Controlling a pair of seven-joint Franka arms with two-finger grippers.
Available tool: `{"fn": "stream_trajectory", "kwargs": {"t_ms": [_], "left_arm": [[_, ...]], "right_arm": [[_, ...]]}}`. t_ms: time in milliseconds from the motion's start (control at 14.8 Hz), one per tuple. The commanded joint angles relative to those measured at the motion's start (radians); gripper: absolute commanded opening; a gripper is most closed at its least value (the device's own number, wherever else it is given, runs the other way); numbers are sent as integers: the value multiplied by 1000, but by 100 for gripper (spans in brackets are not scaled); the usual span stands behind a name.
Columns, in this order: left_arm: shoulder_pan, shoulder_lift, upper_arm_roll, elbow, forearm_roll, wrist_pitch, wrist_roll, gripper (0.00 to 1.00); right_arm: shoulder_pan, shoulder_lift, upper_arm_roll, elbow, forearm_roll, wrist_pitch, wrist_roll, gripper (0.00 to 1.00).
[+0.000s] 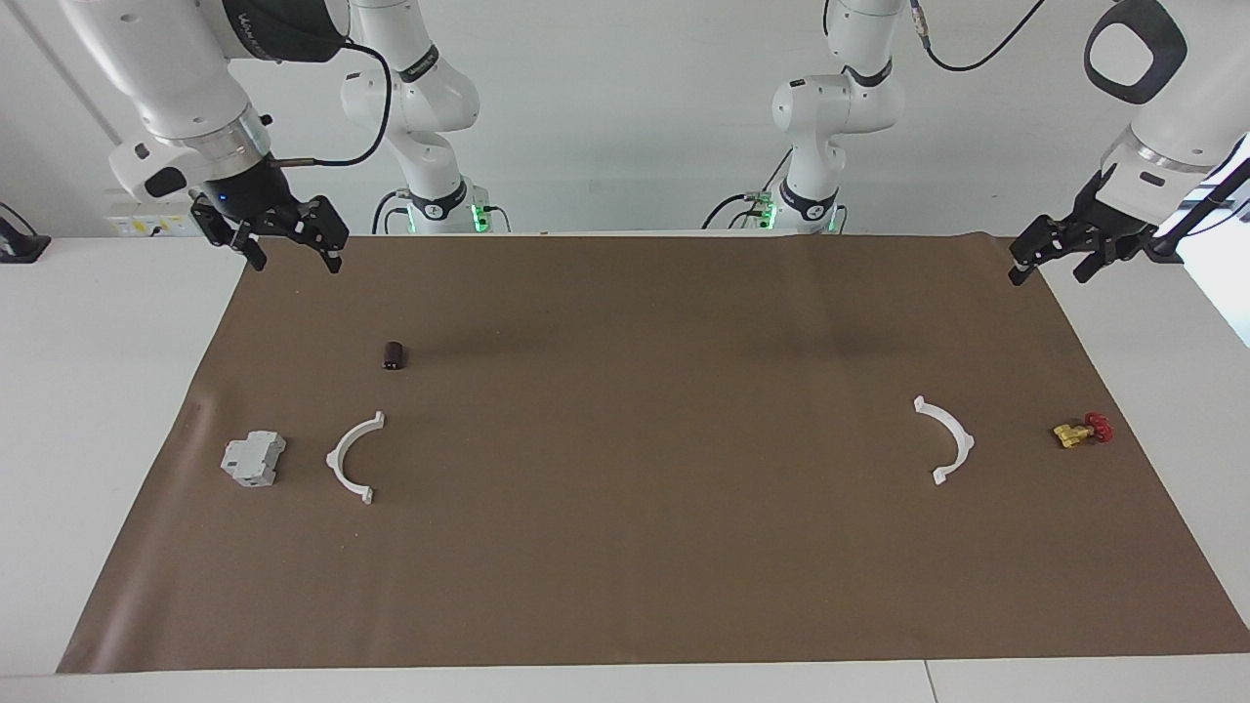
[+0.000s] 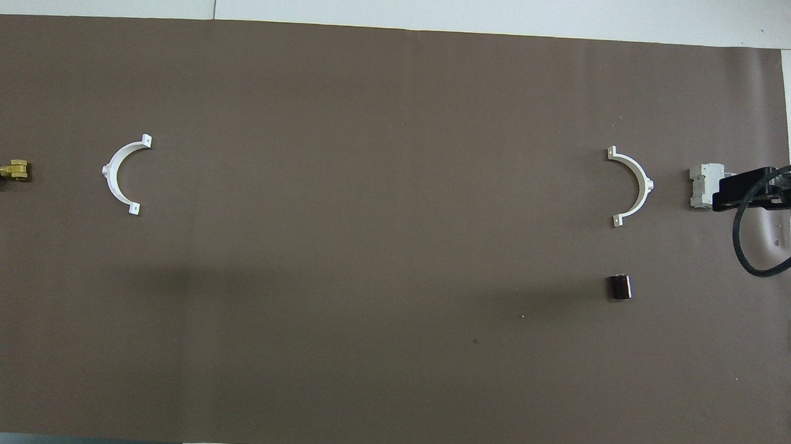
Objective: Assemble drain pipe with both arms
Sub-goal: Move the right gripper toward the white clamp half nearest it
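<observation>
The drain pipe lies in two separate white half-rings on the brown mat. One half-ring (image 1: 333, 457) (image 2: 645, 186) is toward the right arm's end, the other (image 1: 967, 439) (image 2: 109, 169) toward the left arm's end. Their open sides face each other across a wide gap. My right gripper (image 1: 297, 264) hangs open in the air over the mat's end on its own side, holding nothing. Above the other end, my left gripper (image 1: 1047, 277) is open and empty too.
A grey blocky part (image 1: 254, 459) (image 2: 702, 187) sits beside the half-ring at the right arm's end. A small dark cylinder (image 1: 394, 355) (image 2: 619, 286) lies nearer the robots than that half-ring. A yellow valve with a red handle (image 1: 1082, 431) (image 2: 14, 170) rests at the left arm's end.
</observation>
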Motion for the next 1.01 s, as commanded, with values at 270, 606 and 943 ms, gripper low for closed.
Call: {"fn": "stream_trajectory", "kwargs": {"t_ms": [270, 606, 943], "left_arm": [[-7, -1, 6, 4, -1, -13, 4, 100], [-7, -1, 6, 4, -1, -13, 4, 100], [-7, 0, 6, 4, -1, -13, 4, 100]], "right_arm": [[-8, -12, 10, -24, 15, 2, -4, 100], [-7, -50, 10, -181, 16, 205, -18, 100], [-14, 108, 10, -213, 16, 384, -139, 100]]}}
